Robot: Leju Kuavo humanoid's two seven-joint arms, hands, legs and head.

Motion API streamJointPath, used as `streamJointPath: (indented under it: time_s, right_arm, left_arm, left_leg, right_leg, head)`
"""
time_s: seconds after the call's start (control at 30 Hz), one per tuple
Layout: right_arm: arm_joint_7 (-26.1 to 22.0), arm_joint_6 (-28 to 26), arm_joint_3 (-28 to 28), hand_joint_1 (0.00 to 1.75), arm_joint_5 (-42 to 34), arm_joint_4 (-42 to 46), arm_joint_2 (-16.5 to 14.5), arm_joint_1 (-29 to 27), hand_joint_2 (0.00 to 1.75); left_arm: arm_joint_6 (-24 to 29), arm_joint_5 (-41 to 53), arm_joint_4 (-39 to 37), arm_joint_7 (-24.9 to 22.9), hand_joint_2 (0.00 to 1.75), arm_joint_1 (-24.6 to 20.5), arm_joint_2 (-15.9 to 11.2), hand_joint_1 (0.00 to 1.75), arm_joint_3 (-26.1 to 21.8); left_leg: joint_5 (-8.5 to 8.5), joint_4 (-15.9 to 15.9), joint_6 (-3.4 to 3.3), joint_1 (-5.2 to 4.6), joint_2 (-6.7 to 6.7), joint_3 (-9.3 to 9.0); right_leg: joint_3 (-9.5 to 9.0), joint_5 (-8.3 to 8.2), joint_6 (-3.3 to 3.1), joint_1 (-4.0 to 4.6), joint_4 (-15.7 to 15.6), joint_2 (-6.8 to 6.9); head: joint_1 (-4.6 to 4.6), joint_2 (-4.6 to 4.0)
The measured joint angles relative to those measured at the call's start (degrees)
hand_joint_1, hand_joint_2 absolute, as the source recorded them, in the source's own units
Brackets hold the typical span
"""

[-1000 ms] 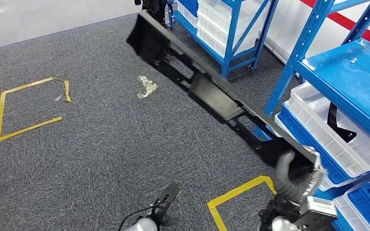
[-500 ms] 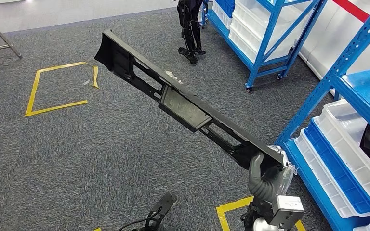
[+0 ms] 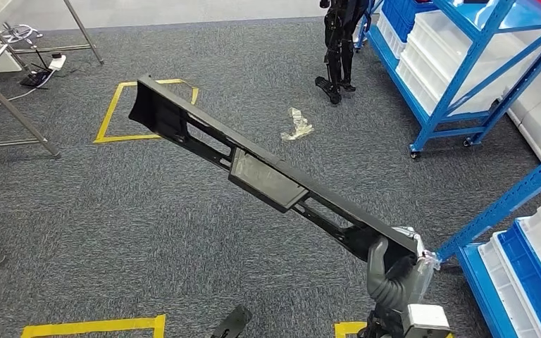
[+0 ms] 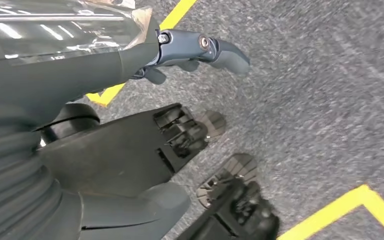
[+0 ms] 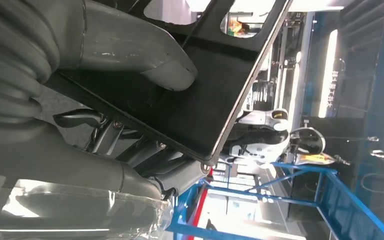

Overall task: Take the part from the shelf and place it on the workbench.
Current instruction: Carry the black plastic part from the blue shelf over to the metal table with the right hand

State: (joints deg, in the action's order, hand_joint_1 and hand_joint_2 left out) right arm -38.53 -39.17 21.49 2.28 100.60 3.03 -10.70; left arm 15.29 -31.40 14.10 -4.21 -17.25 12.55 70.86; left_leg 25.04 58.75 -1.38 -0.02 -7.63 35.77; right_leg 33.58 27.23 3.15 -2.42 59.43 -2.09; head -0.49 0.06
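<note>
The part (image 3: 268,176) is a long black plastic panel with cut-outs and a raised block at its middle. It hangs in the air, slanting from the lower right up toward the far left above the grey carpet. My right hand (image 3: 394,278) grips its near end, with grey fingers curled over the edge. In the right wrist view the thumb (image 5: 145,55) presses on the part's flat black face (image 5: 205,100). My left hand (image 3: 231,325) hangs low at the bottom edge and holds nothing; in the left wrist view its dark fingers (image 4: 180,132) are spread above the carpet.
Blue shelf racks (image 3: 465,63) with white bins stand at the right, and a blue and white crate (image 3: 535,260) sits low near my right arm. Metal table legs (image 3: 14,113) are at the far left. Yellow tape squares (image 3: 123,113), a plastic scrap (image 3: 297,125) and another robot's legs (image 3: 338,42) lie ahead.
The camera has turned left: the shelves slid toward the right edge and metal table legs came in at the left. The part stays in my right hand, now lower in the picture.
</note>
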Motion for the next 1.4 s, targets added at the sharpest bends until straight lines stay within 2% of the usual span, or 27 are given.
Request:
streamJointPath:
  time_s: [0.07,0.13,0.2,0.23,0.27,0.3,0.37,0.43,0.47,0.53,0.6,0.67,0.73,0.77,0.8,0.83,0.9,0.97,1.03,1.07,1.13,1.2,1.27,1.3,1.33,1.37,1.4]
  right_arm:
    - [0.1,0.0,0.0,1.75,0.1,0.4,0.1,-0.2,1.75]
    - [0.1,0.2,0.0,1.75,0.2,0.6,0.1,-0.5,1.75]
    - [0.1,0.6,0.0,1.75,0.1,0.7,0.1,-0.5,1.75]
    - [0.1,1.1,0.0,1.75,0.0,0.6,0.1,-0.4,1.75]
    - [0.1,1.9,0.0,1.75,-0.1,0.5,0.0,0.0,1.75]
    - [0.1,2.9,0.0,1.75,-0.2,0.4,-0.1,0.6,1.75]
    - [0.1,5.1,-0.1,1.75,-0.3,-0.1,-0.5,2.3,1.75]
    - [0.1,7.4,-0.1,1.75,-0.2,-0.7,-1.1,4.3,1.75]
    - [0.1,8.5,-0.2,1.75,-0.2,-1.2,-1.5,5.2,1.75]
    - [0.2,10.5,-0.2,1.75,0.0,-2.1,-2.3,6.9,1.75]
    - [0.2,12.0,-0.2,1.75,0.2,-2.9,-2.9,8.3,1.75]
    - [0.2,12.8,-0.3,1.75,0.2,-3.9,-3.3,9.2,1.75]
    - [0.2,13.6,-0.5,1.75,0.2,-5.0,-3.5,9.7,1.75]
    - [0.1,14.2,-0.5,1.75,0.1,-5.6,-3.6,10.0,1.75]
    - [0.1,14.8,-0.6,1.75,0.0,-6.1,-3.7,10.4,1.75]
    - [0.1,15.3,-0.7,1.75,-0.1,-6.6,-3.9,11.0,1.75]
    - [0.0,15.8,-0.7,1.75,-0.3,-7.6,-4.4,12.3,1.75]
    - [0.0,16.1,-0.7,1.75,-0.3,-8.4,-5.0,13.1,1.75]
    - [0.0,16.2,-0.8,1.75,-0.1,-8.9,-5.5,13.6,1.75]
    - [0.0,16.3,-0.8,1.75,0.0,-9.2,-5.8,13.8,1.75]
    - [0.0,16.5,-0.9,1.75,0.0,-9.4,-6.4,14.2,1.75]
    - [0.0,16.6,-1.0,1.75,-0.1,-9.7,-6.7,14.5,1.75]
    - [0.0,16.9,-1.0,1.75,-0.2,-10.2,-6.9,14.8,1.75]
    - [0.0,17.1,-1.0,1.75,-0.2,-10.6,-7.1,15.1,1.75]
    - [0.1,17.3,-1.0,1.75,-0.3,-11.0,-7.3,15.4,1.75]
    - [0.1,17.5,-1.0,1.75,-0.3,-11.3,-7.5,15.7,1.75]
    - [0.1,17.6,-0.9,1.75,-0.4,-11.6,-7.8,16.1,1.75]
  left_arm:
    - [-0.1,0.4,0.0,-0.1,1.75,0.9,-0.3,0.0,0.0]
    - [0.3,0.7,0.0,-0.1,1.75,1.3,-0.5,0.0,0.0]
    - [0.7,0.9,0.0,-0.1,1.75,1.3,-0.6,0.0,0.0]
    - [0.9,0.9,0.0,-0.1,1.75,1.4,-0.6,0.0,0.0]
    - [1.3,1.0,0.0,-0.1,1.75,1.4,-0.6,0.0,-0.1]
    - [1.7,1.0,0.0,-0.1,1.75,1.4,-0.6,0.0,-0.1]
    - [2.4,1.1,0.0,-0.1,1.75,1.3,-0.5,0.0,-0.4]
    - [3.0,1.2,0.0,-0.1,1.75,1.0,-0.2,0.0,-0.9]
    - [3.2,1.2,0.0,-0.1,1.75,0.9,-0.1,0.0,-1.2]
    - [3.6,1.2,0.0,0.0,1.75,0.8,0.1,0.0,-1.8]
    - [3.9,1.2,0.0,0.2,1.75,0.6,0.3,0.0,-2.4]
    - [4.0,1.2,0.0,0.4,1.75,0.4,0.6,0.0,-3.0]
    - [4.2,1.1,0.0,0.6,1.75,0.4,0.7,0.0,-3.5]
    - [4.5,1.1,0.0,0.7,1.75,0.4,0.7,0.0,-3.8]
    - [4.8,1.1,0.0,0.8,1.75,0.4,0.7,0.0,-4.1]
    - [5.3,1.1,0.0,1.0,1.75,0.4,0.8,0.0,-4.4]
    - [5.8,1.1,0.0,1.8,1.75,0.4,0.8,0.0,-5.0]
    - [6.0,0.7,0.0,2.8,1.75,0.6,0.9,0.0,-5.9]
    - [6.4,-0.5,0.0,4.0,1.75,0.8,0.9,0.0,-7.2]
    - [7.0,-1.3,0.0,4.7,1.75,1.0,0.9,0.0,-8.0]
    - [8.5,-3.0,0.1,6.2,1.75,1.2,1.0,0.0,-9.6]
    - [10.2,-4.6,0.1,7.8,1.75,1.3,1.1,0.0,-11.3]
    - [12.4,-6.3,0.1,9.3,1.75,1.6,1.3,0.0,-13.7]
    - [13.4,-7.0,0.1,9.8,1.75,1.8,1.3,0.0,-14.9]
    - [14.3,-7.7,0.1,10.1,1.75,1.9,1.4,0.0,-16.0]
    - [14.9,-8.3,0.1,10.2,1.75,2.1,1.4,0.0,-17.2]
    - [15.2,-8.8,0.1,10.2,1.75,2.2,1.6,0.0,-18.2]
  left_leg:
    - [1.06,1.5,0.47,0.09,2.32,0.89]
    - [4.49,7.3,0.85,0.18,5.86,3.73]
    - [7.78,14.7,1.17,0.51,7.06,7.41]
    - [8.11,16.4,1.26,0.64,7.21,8.28]
    - [7.38,15.9,1.3,0.72,7.39,7.97]
    - [5.84,13.2,1.28,0.77,7.81,6.46]
    - [2.79,5.3,1.07,0.64,10.6,1.88]
    - [1.83,1.2,0.63,0.22,12.64,-0.42]
    - [1.92,0.9,0.33,-0.08,12.5,-0.43]
    - [1.55,0.4,-0.51,-0.28,10.89,-0.69]
    - [0.9,-0.3,-1.44,-0.03,9.32,-1.34]
    - [0.54,-0.5,-2.0,0.13,7.53,-1.53]
    - [0.51,-0.5,-2.09,0.06,5.36,-1.47]
    - [0.51,-0.5,-2.09,0.06,4.31,-1.51]
    - [0.53,-0.4,-2.06,0.09,3.3,-1.6]
    - [0.58,-0.4,-1.97,0.14,2.38,-1.72]
    - [0.78,-0.2,-1.53,0.06,0.93,-1.73]
    - [0.82,-0.1,-0.9,-0.05,-0.05,-1.37]
    - [0.84,-0.2,-0.34,0.11,-0.57,-1.06]
    - [1.28,0.3,-0.09,0.1,0.25,-0.78]
    - [2.95,2.9,0.32,-0.01,3.11,0.43]
    - [5.83,8.8,0.64,0.06,5.81,3.59]
    - [8.05,15.6,0.94,0.39,7.0,7.47]
    - [7.8,16.7,1.07,0.54,7.26,8.39]
    - [6.54,15.7,1.15,0.67,7.54,8.16]
    - [4.45,12.4,1.16,0.75,8.21,6.63]
    - [2.4,8.0,1.09,0.75,9.71,4.45]
  right_leg:
    - [-0.09,-0.13,-0.98,-0.05,-0.2,1.03]
    - [-0.14,-0.06,-1.67,0.1,-0.3,2.4]
    - [-0.05,0.04,-1.93,0.41,-0.2,4.07]
    - [-0.01,0.06,-1.94,0.52,-0.2,4.91]
    - [0.0,0.09,-1.95,0.58,-0.2,5.71]
    - [-0.03,0.12,-1.93,0.61,-0.2,6.44]
    - [-0.22,0.26,-1.73,0.87,-0.2,7.51]
    - [-0.56,0.42,-1.2,1.23,-0.2,8.38]
    - [-0.76,0.45,-0.85,1.29,-0.3,8.92]
    - [-1.19,0.63,-0.07,1.09,-0.5,9.56]
    - [-0.31,2.07,0.14,0.9,1.9,6.87]
    - [3.16,5.08,-0.24,0.83,9.1,3.22]
    - [6.79,6.98,-0.12,0.93,15.7,2.21]
    - [7.41,6.65,0.22,0.95,16.3,2.1]
    - [6.74,5.26,0.7,0.89,14.2,1.97]
    - [5.1,3.24,1.19,0.75,10.1,1.4]
    - [1.71,0.08,1.47,0.41,2.3,-0.69]
    - [0.49,-0.76,0.77,0.49,-0.4,-1.58]
    - [0.35,-0.91,-0.07,0.53,-0.5,-0.47]
    - [0.23,-0.91,-0.54,0.41,-0.7,0.09]
    - [0.0,-0.86,-1.44,0.17,-0.8,1.14]
    - [-0.1,-0.7,-1.93,0.41,-0.8,2.25]
    - [-0.13,-0.54,-2.15,0.65,-0.8,3.78]
    - [-0.17,-0.46,-2.23,0.71,-0.8,4.58]
    - [-0.25,-0.37,-2.23,0.72,-0.8,5.32]
    - [-0.4,-0.24,-2.15,0.71,-0.8,6.02]
    - [-0.6,-0.07,-1.98,0.79,-0.8,6.58]
  head:
    - [-0.14,0.0]
    - [-0.38,0.01]
    - [-0.48,0.0]
    - [-0.49,0.0]
    - [-0.49,0.0]
    - [-0.49,0.0]
    - [-0.48,0.0]
    - [-0.37,0.0]
    - [-0.32,0.01]
    - [-0.28,0.01]
    - [-0.2,0.0]
    - [-0.01,0.0]
    - [0.11,0.01]
    - [0.11,0.0]
    - [0.11,0.0]
    - [0.13,0.0]
    - [0.12,0.0]
    - [0.06,0.0]
    - [0.03,-0.01]
    - [-0.02,0.0]
    - [-0.31,0.0]
    - [-0.52,0.0]
    - [-0.5,0.0]
    - [-0.51,0.0]
    - [-0.51,0.0]
    - [-0.51,0.0]
    - [-0.53,0.0]
